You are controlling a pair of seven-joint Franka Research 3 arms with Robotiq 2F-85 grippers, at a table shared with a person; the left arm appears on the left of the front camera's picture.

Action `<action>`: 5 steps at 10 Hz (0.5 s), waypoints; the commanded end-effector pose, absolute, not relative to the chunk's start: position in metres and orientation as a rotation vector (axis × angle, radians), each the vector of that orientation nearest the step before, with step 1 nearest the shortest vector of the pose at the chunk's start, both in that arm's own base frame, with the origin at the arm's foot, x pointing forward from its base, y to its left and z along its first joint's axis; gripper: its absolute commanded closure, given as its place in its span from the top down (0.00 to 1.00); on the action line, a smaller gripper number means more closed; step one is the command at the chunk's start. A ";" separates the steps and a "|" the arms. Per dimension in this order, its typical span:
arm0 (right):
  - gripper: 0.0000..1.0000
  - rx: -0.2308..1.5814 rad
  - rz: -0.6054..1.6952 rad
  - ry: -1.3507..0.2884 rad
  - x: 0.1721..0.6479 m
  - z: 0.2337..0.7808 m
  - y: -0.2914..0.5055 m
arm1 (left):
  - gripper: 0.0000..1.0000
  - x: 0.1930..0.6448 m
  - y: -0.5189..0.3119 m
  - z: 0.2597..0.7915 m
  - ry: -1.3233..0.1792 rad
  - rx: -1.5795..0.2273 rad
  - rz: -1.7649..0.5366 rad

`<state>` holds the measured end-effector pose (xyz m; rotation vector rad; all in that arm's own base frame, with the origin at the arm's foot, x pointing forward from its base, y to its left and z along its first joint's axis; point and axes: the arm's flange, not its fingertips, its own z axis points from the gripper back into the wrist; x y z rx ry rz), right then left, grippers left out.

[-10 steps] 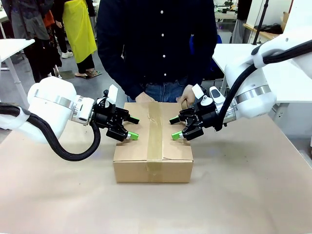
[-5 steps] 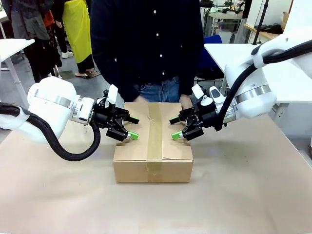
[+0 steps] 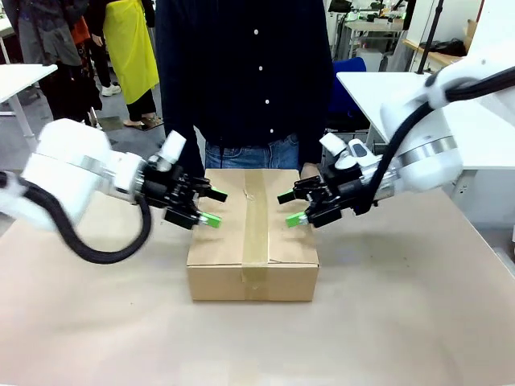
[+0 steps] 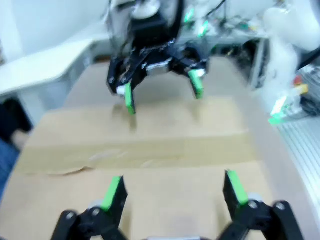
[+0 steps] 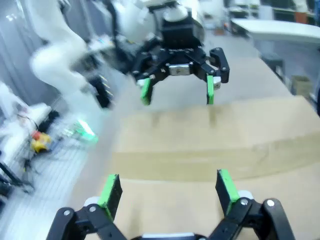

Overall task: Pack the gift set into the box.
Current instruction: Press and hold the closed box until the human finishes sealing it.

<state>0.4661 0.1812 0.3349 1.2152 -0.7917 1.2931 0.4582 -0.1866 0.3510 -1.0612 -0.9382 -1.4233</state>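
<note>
The box (image 3: 229,245) lies shut in the middle of the table, with a strip of tape (image 3: 255,217) running down its top. The gift set is out of sight. My left gripper (image 3: 212,207) hovers open just over the box's left half, and my right gripper (image 3: 288,207) hovers open over its right half, fingertips facing each other. In the left wrist view my left gripper (image 4: 174,186) spans bare box top (image 4: 150,150), with the right gripper (image 4: 162,92) opposite. In the right wrist view my right gripper (image 5: 169,187) faces the left gripper (image 5: 177,90) across the box (image 5: 210,150).
A person in a dark shirt (image 3: 241,72) stands right behind the box, one hand (image 3: 310,169) at its far right corner. Brown paper covers the table (image 3: 402,322). White tables (image 3: 475,121) stand behind on both sides.
My left arm has risen a little, its gripper turning slightly over the box. The person has straightened up and drawn one hand back from the box's far edge.
</note>
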 end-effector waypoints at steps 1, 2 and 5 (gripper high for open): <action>1.00 1.498 0.997 -0.802 0.437 0.377 0.066 | 1.00 0.416 -0.084 0.409 -0.944 -1.321 -1.303; 1.00 1.628 0.871 -0.866 0.419 0.378 0.005 | 1.00 0.405 -0.038 0.413 -0.975 -1.402 -1.209; 1.00 1.239 0.253 -0.898 0.376 0.310 -0.127 | 1.00 0.403 0.083 0.344 -1.051 -1.338 -0.635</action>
